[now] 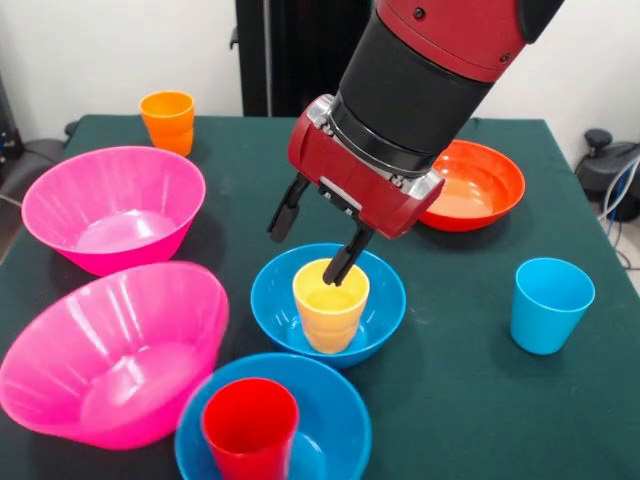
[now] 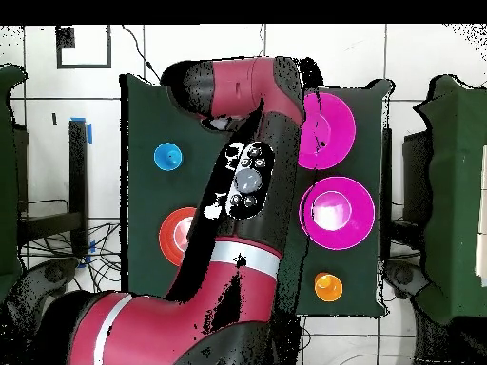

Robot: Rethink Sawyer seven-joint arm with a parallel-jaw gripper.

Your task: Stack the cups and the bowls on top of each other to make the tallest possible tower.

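Observation:
The tower is a blue bowl (image 1: 385,310) with a yellow cup (image 1: 330,310) standing upright in it, mid-table in the front view. My gripper (image 1: 308,255) hangs high, nearer the camera than the tower, and is open. One fingertip (image 1: 338,272) overlaps the cup's rim in the front view, while the other finger (image 1: 284,212) is well clear to the left. A second blue bowl (image 1: 335,425) at the near edge holds a red cup (image 1: 250,435). In the overhead view my arm (image 2: 249,181) hides these.
Two pink bowls (image 1: 110,205) (image 1: 115,350) fill the left side, also seen as pink bowls (image 2: 328,128) (image 2: 336,211). There is an orange cup (image 1: 168,120) (image 2: 327,285) at the far left, an orange-red bowl (image 1: 478,185) (image 2: 174,238) behind the arm, and a light blue cup (image 1: 550,305) (image 2: 167,156) on the right.

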